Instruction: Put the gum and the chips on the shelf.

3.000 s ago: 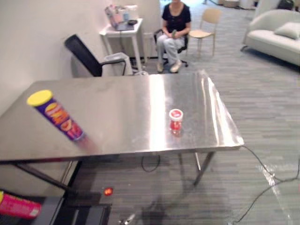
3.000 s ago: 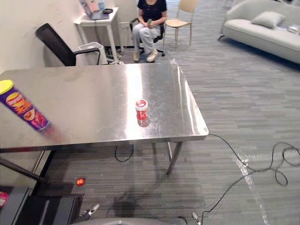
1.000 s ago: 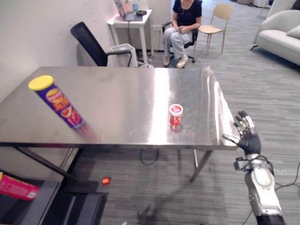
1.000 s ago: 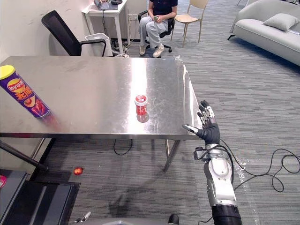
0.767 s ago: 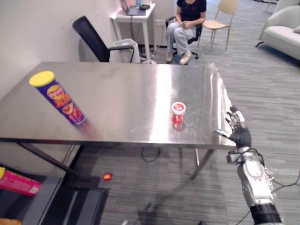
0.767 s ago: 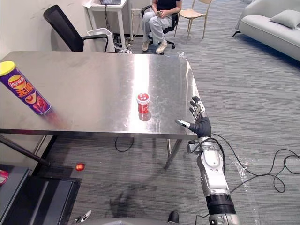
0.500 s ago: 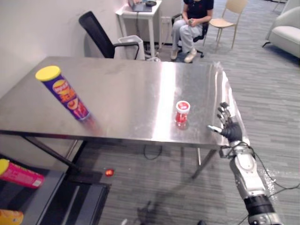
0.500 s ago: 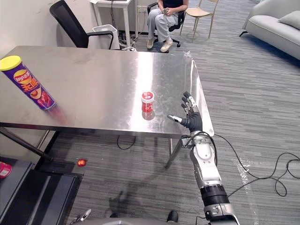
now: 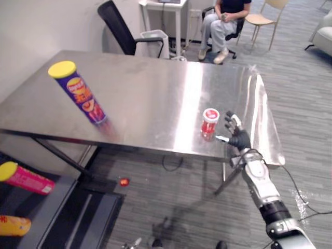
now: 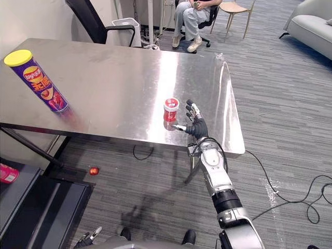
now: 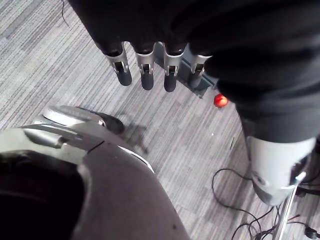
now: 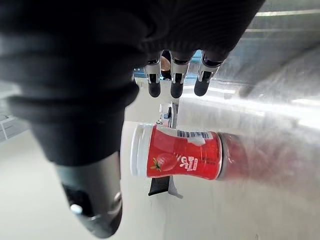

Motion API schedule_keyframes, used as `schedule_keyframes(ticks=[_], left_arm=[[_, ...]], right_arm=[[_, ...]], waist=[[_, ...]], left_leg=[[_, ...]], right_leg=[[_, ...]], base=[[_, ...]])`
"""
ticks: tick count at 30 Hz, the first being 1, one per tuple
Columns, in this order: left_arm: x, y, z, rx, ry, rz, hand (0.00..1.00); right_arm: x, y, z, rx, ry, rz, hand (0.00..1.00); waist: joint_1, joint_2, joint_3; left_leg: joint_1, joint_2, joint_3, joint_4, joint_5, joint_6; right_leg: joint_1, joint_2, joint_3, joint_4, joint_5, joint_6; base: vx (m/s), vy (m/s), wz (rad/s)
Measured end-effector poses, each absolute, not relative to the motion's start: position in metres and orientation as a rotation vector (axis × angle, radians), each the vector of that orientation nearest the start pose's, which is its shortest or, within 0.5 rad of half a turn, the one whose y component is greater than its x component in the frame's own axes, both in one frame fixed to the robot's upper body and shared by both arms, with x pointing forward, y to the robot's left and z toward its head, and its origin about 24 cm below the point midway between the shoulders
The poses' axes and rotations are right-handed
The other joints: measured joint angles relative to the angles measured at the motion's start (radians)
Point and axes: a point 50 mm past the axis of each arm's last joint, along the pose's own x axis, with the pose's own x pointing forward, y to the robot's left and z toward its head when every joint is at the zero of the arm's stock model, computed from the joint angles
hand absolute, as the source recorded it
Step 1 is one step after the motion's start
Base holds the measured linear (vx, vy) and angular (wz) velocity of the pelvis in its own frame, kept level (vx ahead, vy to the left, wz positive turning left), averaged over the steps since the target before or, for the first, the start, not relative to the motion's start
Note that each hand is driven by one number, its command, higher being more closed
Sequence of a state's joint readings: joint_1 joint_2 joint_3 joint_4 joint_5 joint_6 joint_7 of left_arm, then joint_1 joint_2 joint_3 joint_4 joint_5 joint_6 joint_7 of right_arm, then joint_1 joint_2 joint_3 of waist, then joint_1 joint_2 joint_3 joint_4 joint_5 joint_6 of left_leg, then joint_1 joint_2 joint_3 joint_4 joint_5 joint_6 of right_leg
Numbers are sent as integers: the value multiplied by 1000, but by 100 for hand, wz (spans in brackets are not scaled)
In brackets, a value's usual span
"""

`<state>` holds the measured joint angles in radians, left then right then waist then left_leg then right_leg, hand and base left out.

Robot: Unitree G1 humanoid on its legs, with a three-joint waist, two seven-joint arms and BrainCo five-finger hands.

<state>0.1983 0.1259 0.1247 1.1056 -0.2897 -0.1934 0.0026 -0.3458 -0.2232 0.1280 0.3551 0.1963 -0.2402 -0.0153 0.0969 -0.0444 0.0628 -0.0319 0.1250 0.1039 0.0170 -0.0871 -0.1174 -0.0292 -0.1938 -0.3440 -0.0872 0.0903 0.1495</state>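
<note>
Gum tub (image 9: 210,123): red, white lid, standing upright right of centre on the steel surface (image 9: 155,93), near its front edge. Right hand (image 9: 236,137) is just to the tub's right over that edge, forearm rising from the lower right of the frame, fingers straight and spread, thumb pointing toward the tub; open, holding nothing. The right wrist view gives the label close up: a strawberry picture, a barcode strip and small white print too fine to make out, with a gap between fingertips (image 12: 172,89) and tub. Chips can (image 9: 80,95): purple, yellow lid, red-and-yellow label, on its base at centre left of the frame, well apart from the tub. Left hand (image 11: 146,75) shows in its wrist view, fingers straight, empty, above grey carpet near a small red object (image 11: 220,100).
</note>
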Motion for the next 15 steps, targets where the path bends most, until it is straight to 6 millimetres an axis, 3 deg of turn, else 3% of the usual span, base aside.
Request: schedule_keyframes(ticks=[15], left_arm=[[52,223,-161,-159,1039,444,0]], right_arm=[[341,-150,89,-65,-191,64,0]], waist=[[36,-6,30]], left_leg=[[1,-5,0,-22,8,0]], right_leg=[[-1,-1,-3,-17,5,-1]], base=[[0,0,0]])
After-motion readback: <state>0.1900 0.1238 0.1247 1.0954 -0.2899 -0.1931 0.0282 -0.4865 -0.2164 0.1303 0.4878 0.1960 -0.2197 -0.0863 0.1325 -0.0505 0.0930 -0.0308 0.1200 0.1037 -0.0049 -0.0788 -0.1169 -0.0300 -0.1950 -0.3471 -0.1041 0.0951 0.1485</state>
